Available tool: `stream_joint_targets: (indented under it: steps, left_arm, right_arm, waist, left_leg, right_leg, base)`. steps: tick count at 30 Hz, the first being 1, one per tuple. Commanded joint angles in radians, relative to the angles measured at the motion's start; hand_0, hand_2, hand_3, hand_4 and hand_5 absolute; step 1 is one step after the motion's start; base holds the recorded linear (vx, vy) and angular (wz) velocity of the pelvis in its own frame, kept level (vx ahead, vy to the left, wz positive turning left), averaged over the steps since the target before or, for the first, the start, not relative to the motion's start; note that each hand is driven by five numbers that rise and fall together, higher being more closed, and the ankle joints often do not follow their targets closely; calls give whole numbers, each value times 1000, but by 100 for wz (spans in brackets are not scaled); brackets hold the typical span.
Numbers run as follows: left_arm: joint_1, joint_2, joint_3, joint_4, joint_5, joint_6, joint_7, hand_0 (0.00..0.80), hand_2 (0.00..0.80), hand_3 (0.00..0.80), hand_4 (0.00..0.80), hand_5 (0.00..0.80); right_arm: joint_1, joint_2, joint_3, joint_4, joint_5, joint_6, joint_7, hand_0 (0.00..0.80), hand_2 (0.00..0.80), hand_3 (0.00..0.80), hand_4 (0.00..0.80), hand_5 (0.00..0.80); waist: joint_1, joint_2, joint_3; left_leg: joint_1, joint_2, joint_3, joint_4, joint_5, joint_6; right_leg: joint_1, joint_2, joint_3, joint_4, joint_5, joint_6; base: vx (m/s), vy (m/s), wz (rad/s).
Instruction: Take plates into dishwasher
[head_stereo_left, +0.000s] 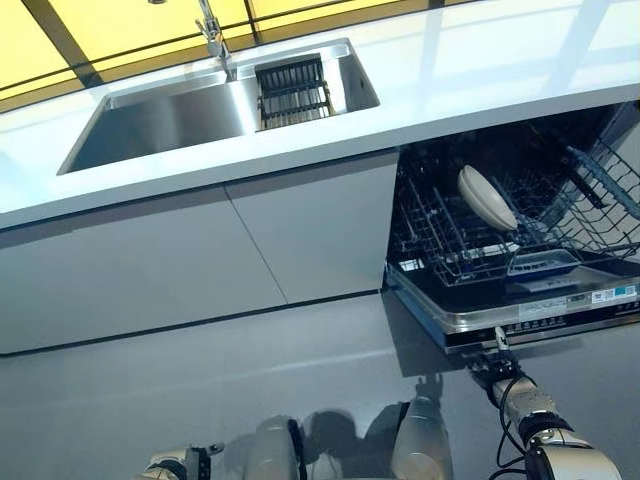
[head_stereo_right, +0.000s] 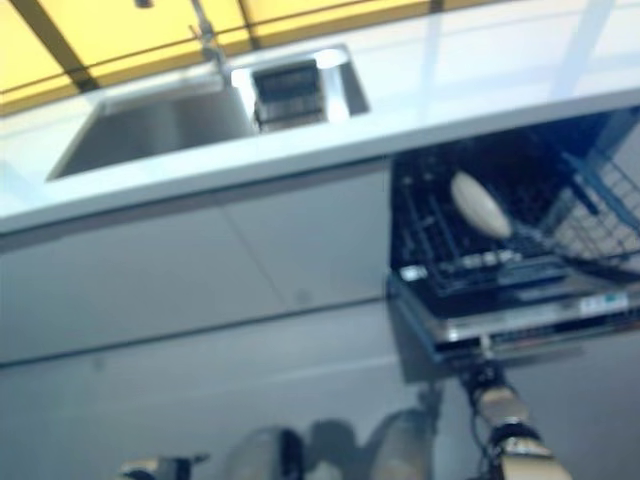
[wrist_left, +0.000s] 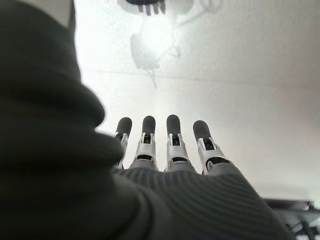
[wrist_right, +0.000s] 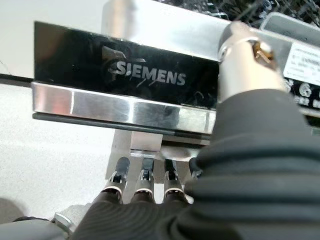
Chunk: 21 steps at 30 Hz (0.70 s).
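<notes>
Down nearest you, the left hand (wrist_left: 165, 145) hangs idle with fingers straight, holding nothing. Just ahead, your right hand (wrist_right: 145, 187) has its fingers under the dishwasher door's (wrist_right: 125, 105) front edge, thumb above, seemingly to swing it. Beyond the door, one plate (head_stereo_left: 486, 196) stands on edge in the rack (head_stereo_left: 450, 240), slotted between tines.

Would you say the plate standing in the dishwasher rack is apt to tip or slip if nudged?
The plate leans on edge between rack tines, so it probably rocks rather than falls. It looks glossy, likely slippery, and presumably rigid and breakable.
</notes>
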Motion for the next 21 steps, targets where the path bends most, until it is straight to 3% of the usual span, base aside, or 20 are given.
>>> stream_joint_targets:
  steps: [1,7,17,21]
  left_arm:
    - [5,35,-24,2,-15,-3,18,0,0,0,0,0]
    - [37,66,-38,-20,29,18,-2,0,0,0,0,0]
    - [94,92,-68,-32,121,-54,-90,0,0,0,0,0]
    - [112,101,-68,-40,148,-71,-106,0,0,0,0,0]
  right_arm:
    - [-295,-6,-14,-150,88,-43,152,0,0,0,0,0]
    - [-481,1,73,-308,144,-144,265,0,0,0,0,0]
    - [-588,-68,136,-421,133,-150,421,0,0,0,0,0]
    - [-577,-76,122,-436,146,-155,426,0,0,0,0,0]
  waist:
    - [56,-5,-18]
    - [105,-21,-32]
    - [155,-51,-58]
    - [164,-60,-63]
  left_leg:
    - [11,-31,19,27,-20,93]
    - [25,-25,2,39,-24,89]
    - [73,-23,-15,25,-30,81]
    - [101,-24,-16,8,-32,81]
  right_leg:
    - [77,3,-28,13,-28,-79]
    - [122,5,-67,15,-35,-85]
    - [222,13,-111,-50,-20,-68]
    - [262,19,-117,-82,-13,-58]
  base:
    - [19,-11,5]
    - [50,-41,6]
    - [45,-31,9]
    - [59,-2,-3]
